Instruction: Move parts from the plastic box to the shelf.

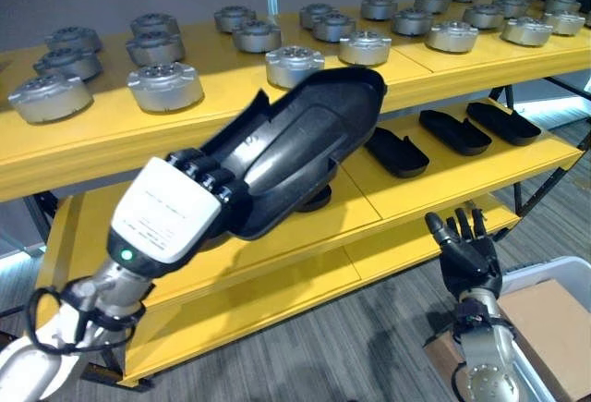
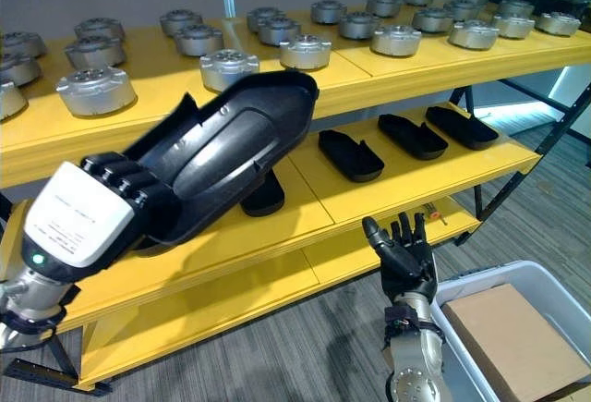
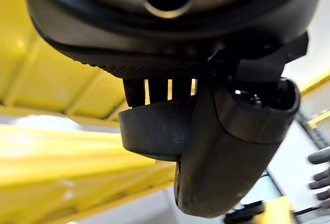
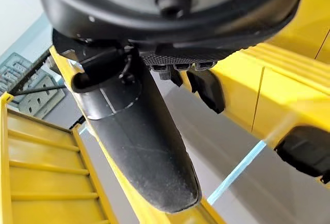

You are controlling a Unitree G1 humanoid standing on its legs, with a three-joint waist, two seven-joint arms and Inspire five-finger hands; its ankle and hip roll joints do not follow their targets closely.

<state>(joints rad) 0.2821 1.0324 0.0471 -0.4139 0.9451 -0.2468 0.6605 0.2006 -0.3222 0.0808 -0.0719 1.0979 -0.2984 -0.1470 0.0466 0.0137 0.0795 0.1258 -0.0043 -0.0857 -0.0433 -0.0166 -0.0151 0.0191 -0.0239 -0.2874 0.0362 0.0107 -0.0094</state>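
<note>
The black shell part [image 1: 295, 148] is clamped at its near end by the curled fingers [image 1: 205, 176] of the left hand [image 1: 180, 201], and hangs tilted above the yellow shelf's [image 1: 434, 189] middle tier, its far end in front of the top tier's edge. Right hand [image 1: 468, 252] idles below that tier, fingers straight and loosely spread, beside the plastic box [image 1: 554, 277]. Recommended: lower the part flat onto bare tier surface, clear of the dark part [image 1: 314, 201] beneath it and the motor housings [image 1: 164, 85] above.

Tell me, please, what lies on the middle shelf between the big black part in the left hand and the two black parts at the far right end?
One more black shell part lies there on the middle shelf, apart from the held black part in the left hand and from the right pair, in both eye views.
</note>
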